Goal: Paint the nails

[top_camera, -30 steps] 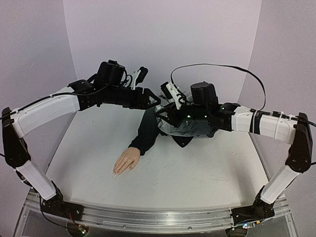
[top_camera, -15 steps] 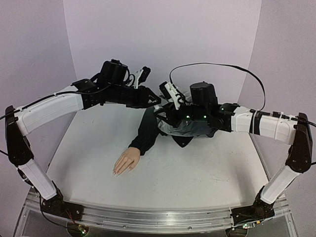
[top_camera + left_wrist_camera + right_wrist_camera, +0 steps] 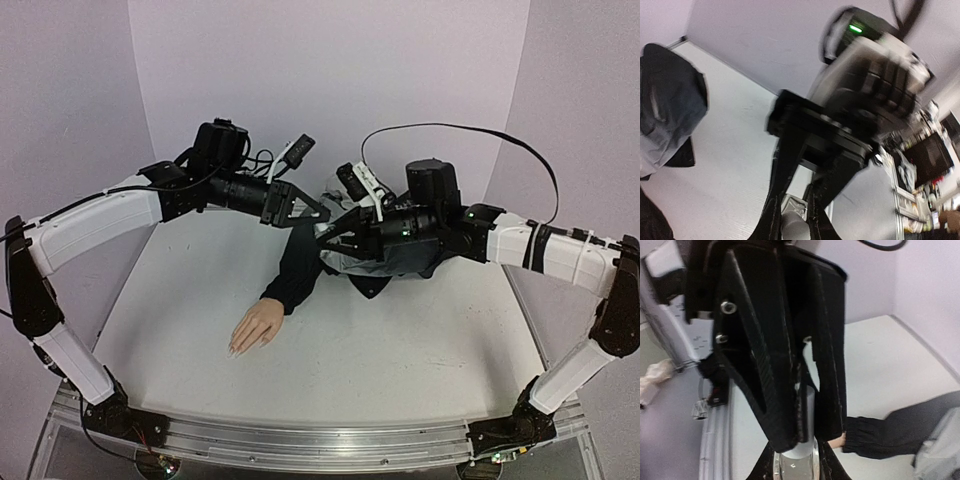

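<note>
Uncapping appears to be the step: left hand [image 3: 810, 432] clamped on the pale cap [image 3: 808, 415], right hand [image 3: 796, 471] clamped on the small bottle [image 3: 792, 462], both upper centre over the dark sleeve [image 3: 298, 265]; nails [image 3: 233, 350] of the mannequin hand [image 3: 255, 325] lie lower left on the surface [image 3: 400, 340]; next needs a straight pull apart.

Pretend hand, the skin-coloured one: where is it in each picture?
Top external: the mannequin hand lies on the table, left of the middle, fingers pointing toward the near edge.
Left wrist: not in it.
Right wrist: only a tan sliver, probably the hand, at the bottom middle, right beside the dark sleeve.
Shared landmark: the sleeve's dark cloth. It is in the middle of the top view, at the left edge of the left wrist view and at the lower right of the right wrist view.
</note>
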Robot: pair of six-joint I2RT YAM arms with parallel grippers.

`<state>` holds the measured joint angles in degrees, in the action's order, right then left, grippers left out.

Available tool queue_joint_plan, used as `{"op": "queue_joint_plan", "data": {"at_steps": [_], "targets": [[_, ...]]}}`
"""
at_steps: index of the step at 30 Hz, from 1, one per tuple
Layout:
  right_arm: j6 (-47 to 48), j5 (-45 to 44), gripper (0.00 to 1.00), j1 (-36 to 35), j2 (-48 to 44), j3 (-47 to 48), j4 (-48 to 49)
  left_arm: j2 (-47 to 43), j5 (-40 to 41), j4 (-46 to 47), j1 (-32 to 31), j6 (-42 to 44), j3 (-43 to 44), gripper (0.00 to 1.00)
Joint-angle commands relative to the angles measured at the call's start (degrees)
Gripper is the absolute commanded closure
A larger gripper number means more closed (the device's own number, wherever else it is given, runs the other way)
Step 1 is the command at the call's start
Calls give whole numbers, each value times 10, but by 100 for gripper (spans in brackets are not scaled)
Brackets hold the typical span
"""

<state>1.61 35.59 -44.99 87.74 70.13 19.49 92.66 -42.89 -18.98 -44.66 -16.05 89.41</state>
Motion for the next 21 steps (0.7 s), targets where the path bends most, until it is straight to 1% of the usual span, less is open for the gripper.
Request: {"op": "queue_joint_plan", "data": {"at_steps": [1, 2, 3, 6, 9, 10, 12, 13, 14, 15, 16, 17, 18, 19, 21], "targets": [[-52, 425, 100, -21, -10, 53, 100, -63, -236, 69, -19, 128, -19, 100], [-65, 467, 100, -22, -5, 59, 100, -72, -247, 69, -19, 142, -19, 100], [-70, 472, 100, -24, -5, 57, 100, -78, -255, 69, -19, 152, -17, 100], [-65, 440, 100, -24, -20, 35, 99, -81, -266, 69, -19, 160, -4, 100], [-61, 403, 100, -24, -26, 29, 98, -77, -260, 69, -19, 150, 2, 100], [-59, 387, 100, -24, -26, 28, 98, -78, -252, 69, -19, 144, 2, 100], [-51, 340, 100, -22, -31, 24, 97, -84, -200, 69, -19, 123, -1, 100], [-43, 306, 100, -21, -34, 21, 95, -88, -162, 64, -18, 113, -3, 95], [-35, 263, 100, -21, -38, 18, 94, -93, -122, 56, -18, 103, -4, 85], [-25, 216, 100, -21, -41, 15, 89, -97, -74, 44, -18, 96, -6, 73], [-21, 165, 100, -20, -42, 12, 84, -99, -32, 24, -18, 89, -4, 64], [5, 105, 100, -21, -42, 10, 78, -99, 9, 3, -18, 85, 0, 54], [13, 67, 100, -21, -39, 9, 73, -97, 43, -21, -18, 81, 9, 46], [18, 29, 100, -21, -35, 11, 67, -93, 69, -40, -18, 74, 16, 40], [20, -35, 100, -21, -26, 17, 60, -85, 121, -78, -18, 58, 32, 33]]}}
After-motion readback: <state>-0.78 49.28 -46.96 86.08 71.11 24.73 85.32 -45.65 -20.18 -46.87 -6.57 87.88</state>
